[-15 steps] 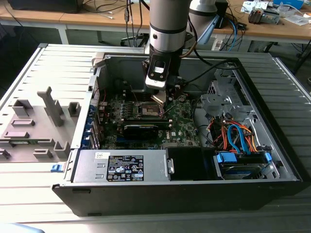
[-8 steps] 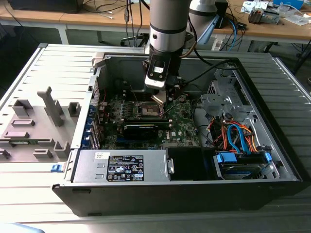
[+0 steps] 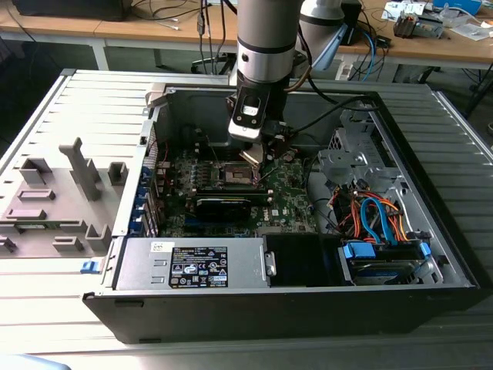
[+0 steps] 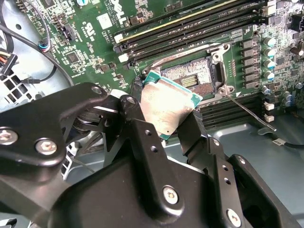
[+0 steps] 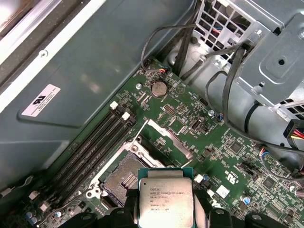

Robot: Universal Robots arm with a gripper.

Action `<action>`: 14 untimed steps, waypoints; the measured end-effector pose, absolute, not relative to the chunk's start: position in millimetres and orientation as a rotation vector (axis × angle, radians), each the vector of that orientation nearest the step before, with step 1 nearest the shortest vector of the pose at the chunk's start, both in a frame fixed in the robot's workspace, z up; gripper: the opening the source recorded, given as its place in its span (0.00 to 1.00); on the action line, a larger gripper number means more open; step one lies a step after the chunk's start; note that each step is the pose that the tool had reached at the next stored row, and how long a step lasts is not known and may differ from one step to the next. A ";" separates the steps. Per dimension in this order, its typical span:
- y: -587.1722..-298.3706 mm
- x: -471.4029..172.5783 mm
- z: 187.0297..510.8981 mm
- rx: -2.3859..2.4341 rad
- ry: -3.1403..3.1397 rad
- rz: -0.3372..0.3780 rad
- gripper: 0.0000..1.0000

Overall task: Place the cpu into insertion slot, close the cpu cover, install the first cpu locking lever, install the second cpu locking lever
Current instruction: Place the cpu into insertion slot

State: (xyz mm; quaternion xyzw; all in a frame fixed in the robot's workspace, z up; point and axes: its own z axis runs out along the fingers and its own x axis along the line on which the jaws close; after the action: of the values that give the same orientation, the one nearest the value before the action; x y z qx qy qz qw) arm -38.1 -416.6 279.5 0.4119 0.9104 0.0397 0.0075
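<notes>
End effector (image 3: 253, 152), exterior view: it hangs from my arm (image 3: 266, 46), which comes straight down into the open case (image 3: 431, 231) lying on the slatted desk (image 3: 38, 308). It sits just over the insertion slot (image 3: 237, 176). The power supply (image 3: 192, 264) at the near wall has a black-and-white label, too small to read. Room is tight, with a drive cage (image 3: 362, 154) and cables (image 3: 377, 216) on the exterior view's right and a long black card (image 3: 225, 205) just in front of the slot.

Second wrist view: my fingers (image 4: 194, 128) are clamped on opposite edges of the cpu (image 4: 167, 107). Its gold underside faces the camera, with a green rim showing. The chip is tilted and off the board, not seated. One corner overlaps the slot's edge. Memory slots (image 4: 190, 21) run along one side, and a thin wire lever (image 4: 249, 113) sticks out on the other.

First wrist view: the cpu top carries several lines of print. The slot is bare, just beside the chip. The cpu cover (image 5: 170, 138) stands raised at the slot's edge. There's a white sticker (image 5: 42, 100) on the case wall and a coin cell (image 5: 158, 88) further along the board.
</notes>
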 end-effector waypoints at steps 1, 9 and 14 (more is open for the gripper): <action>-416.6 -38.1 279.5 1.290 2.845 0.124 0.55; -416.6 -38.1 279.5 1.315 2.833 0.124 0.55; -416.6 -38.1 279.5 1.330 2.826 0.124 0.55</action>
State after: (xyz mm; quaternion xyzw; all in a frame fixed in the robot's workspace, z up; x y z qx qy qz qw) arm -38.1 -416.6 279.5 0.4255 0.9040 0.0396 0.0081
